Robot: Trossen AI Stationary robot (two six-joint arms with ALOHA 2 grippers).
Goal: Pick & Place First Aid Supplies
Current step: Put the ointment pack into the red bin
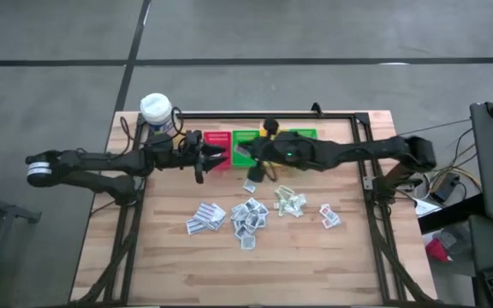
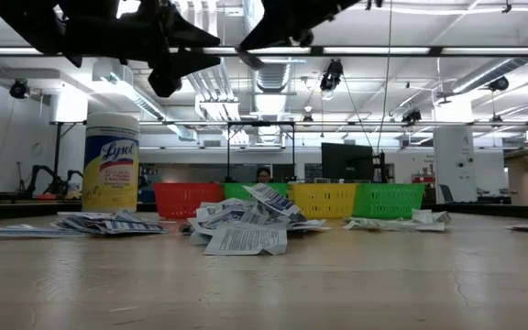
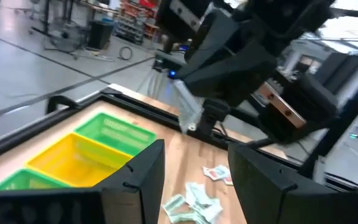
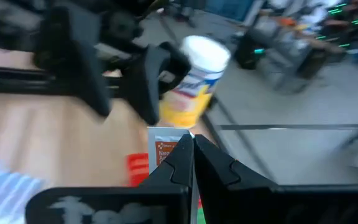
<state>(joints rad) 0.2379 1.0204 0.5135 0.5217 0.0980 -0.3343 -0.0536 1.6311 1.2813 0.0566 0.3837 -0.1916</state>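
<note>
The right gripper (image 4: 191, 144) pinches a sachet (image 4: 164, 149) above the bins (image 1: 246, 141). The left gripper (image 3: 194, 177) hangs spread beside it. Other sachets (image 1: 248, 214) lie mid-bench (image 1: 315, 265).

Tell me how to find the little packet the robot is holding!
Look at the row of coloured bins along the table's far edge. Just in front of them, above the table, the right hand is shut on one white packet. All the other packets lie in loose heaps on the wood; this one is up in the air.
</note>
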